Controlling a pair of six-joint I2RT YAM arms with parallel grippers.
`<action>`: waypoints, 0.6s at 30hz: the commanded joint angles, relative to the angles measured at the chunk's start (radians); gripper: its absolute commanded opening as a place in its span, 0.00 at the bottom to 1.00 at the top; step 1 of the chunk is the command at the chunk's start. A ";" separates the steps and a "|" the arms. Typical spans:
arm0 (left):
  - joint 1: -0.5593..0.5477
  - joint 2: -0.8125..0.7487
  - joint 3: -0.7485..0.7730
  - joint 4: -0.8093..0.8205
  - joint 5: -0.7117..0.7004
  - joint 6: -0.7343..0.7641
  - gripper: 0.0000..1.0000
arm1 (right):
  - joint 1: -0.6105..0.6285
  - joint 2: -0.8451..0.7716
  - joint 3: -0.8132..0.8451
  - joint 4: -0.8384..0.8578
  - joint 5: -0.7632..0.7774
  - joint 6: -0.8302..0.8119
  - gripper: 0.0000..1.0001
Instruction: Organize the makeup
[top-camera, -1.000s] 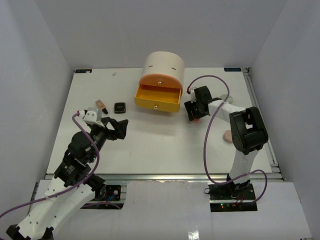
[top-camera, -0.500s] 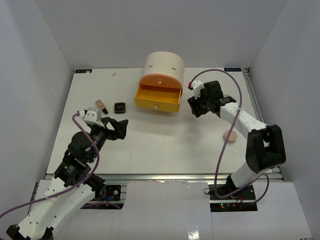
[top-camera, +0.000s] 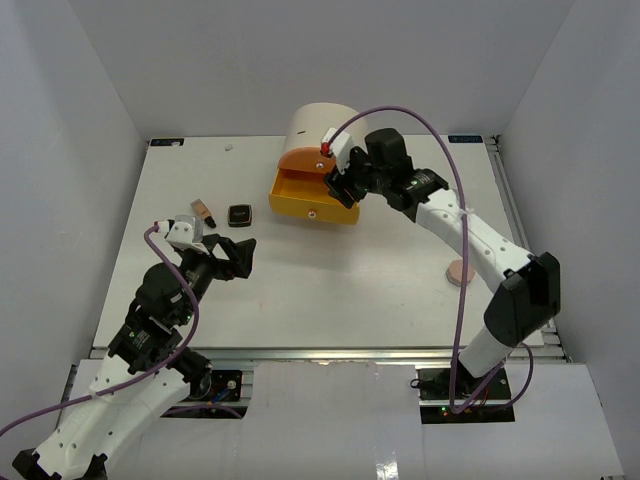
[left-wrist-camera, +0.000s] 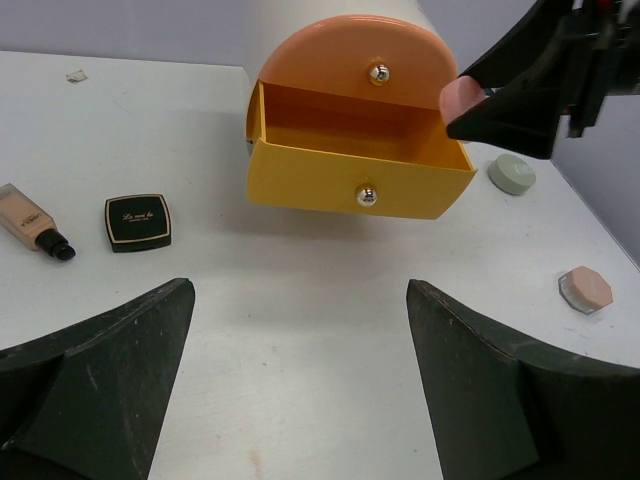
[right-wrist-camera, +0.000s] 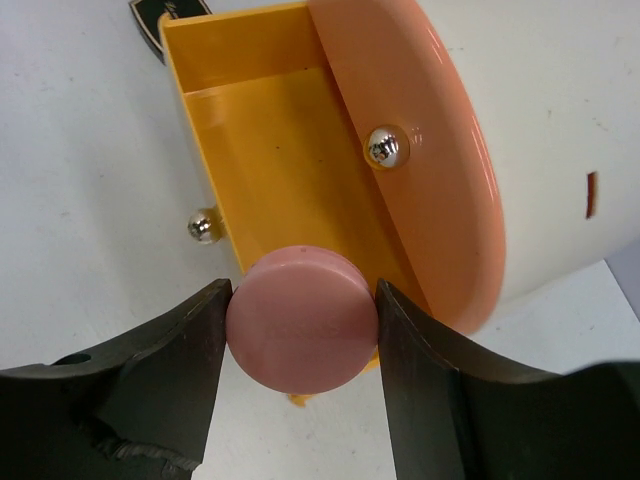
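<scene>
A white table (top-camera: 300, 290) fills the floor of a plain booth with pale walls on three sides, and a cream drawer unit (top-camera: 318, 125) stands at upper centre of the overhead view with its yellow drawer (left-wrist-camera: 350, 180) pulled out. The right gripper (top-camera: 338, 182) pinches a pink compact (right-wrist-camera: 302, 318) by its rim, flat face toward the wrist camera, just over the right end of that drawer. At the left of the left wrist view a tan bottle (left-wrist-camera: 30, 222) lies flat, its long axis running upper left to lower right, dark cap at the lower right, just beside a black square compact (left-wrist-camera: 138, 221). A green compact (left-wrist-camera: 512, 173) and a peach compact (left-wrist-camera: 585, 289) lie at the right. The left gripper (left-wrist-camera: 300, 390) is spread wide, holding nothing
</scene>
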 joint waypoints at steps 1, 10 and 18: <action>0.006 0.002 -0.004 -0.006 -0.025 0.004 0.98 | 0.015 0.111 0.113 -0.006 0.140 0.029 0.31; 0.006 0.015 -0.004 -0.005 -0.009 0.004 0.98 | 0.015 0.124 0.092 -0.007 0.141 0.015 0.87; 0.006 0.027 -0.004 -0.002 0.039 0.003 0.98 | -0.060 -0.075 0.018 -0.112 -0.093 -0.068 0.97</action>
